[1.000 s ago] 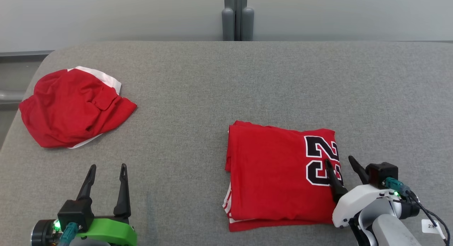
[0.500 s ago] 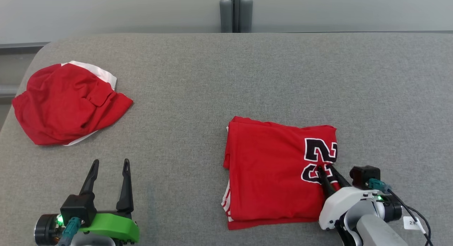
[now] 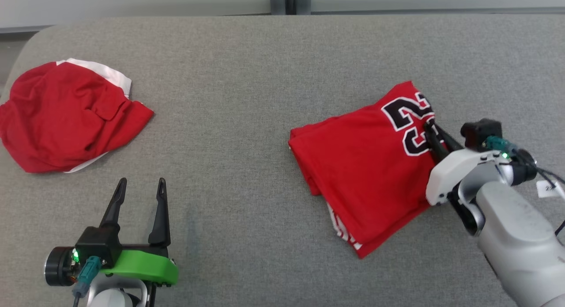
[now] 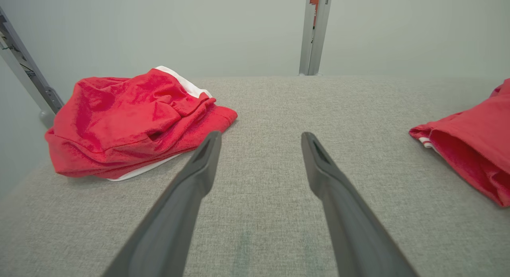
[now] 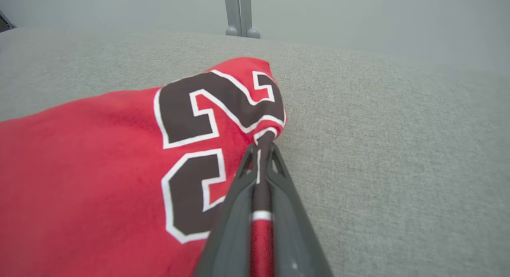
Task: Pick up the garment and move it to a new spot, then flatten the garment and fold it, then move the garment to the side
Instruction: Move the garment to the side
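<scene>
Folded jersey (image 3: 371, 165) has swung round on the grey table (image 3: 247, 68) since half a second ago, numbered edge lifted, well right of the crumpled red pile (image 3: 66, 115) (move-aside step, I'd guess). Right gripper (image 3: 431, 126) is clamped on that edge. The right wrist view shows the pinched fabric, which the head view hides. Left gripper (image 3: 140, 190) sits spread near the pile.

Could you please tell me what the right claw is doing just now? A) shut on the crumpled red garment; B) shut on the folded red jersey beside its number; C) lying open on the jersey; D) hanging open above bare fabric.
B: the right claw is closed on a pinch of the folded red jersey, right beside its black number.
</scene>
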### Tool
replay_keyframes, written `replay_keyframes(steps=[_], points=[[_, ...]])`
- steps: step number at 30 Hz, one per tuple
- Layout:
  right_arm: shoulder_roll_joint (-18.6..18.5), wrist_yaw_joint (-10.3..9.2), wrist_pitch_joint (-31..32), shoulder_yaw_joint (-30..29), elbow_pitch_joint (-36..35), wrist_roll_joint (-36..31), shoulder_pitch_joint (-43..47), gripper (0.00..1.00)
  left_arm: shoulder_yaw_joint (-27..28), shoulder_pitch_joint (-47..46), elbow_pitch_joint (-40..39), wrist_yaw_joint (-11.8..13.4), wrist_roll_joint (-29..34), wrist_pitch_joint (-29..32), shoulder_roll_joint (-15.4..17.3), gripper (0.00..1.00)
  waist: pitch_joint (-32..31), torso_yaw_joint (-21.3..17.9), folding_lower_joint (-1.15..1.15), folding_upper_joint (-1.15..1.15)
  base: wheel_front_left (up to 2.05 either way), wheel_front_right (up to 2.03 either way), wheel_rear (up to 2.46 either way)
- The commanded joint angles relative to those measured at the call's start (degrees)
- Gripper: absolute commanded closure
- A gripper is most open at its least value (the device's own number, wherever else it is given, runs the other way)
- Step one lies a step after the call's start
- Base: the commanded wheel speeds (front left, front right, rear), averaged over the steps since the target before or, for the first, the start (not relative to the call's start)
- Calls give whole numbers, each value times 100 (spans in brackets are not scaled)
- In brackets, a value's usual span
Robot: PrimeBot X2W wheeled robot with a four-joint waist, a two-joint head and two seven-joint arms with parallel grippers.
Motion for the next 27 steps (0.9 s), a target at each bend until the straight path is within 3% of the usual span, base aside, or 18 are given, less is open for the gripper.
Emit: replay_keyframes(steps=[1,16,27], points=[[-141,-10,32,34,-38,77,-207,100,7,-124,-64,-11,42,-2,4,0,320,-145,0,0,0,0,0],[-1806,-11,185,48,-112,390,-1826,100,-122,-859,-720,-69,248,-1,444,0,1737,-1053,0,0,0,0,0],[-2353,-11,425,-72,-12,596,-2592,100,-249,-907,-1239,-88,354,-2,807,0,2175,-1389,0,0,0,0,0]])
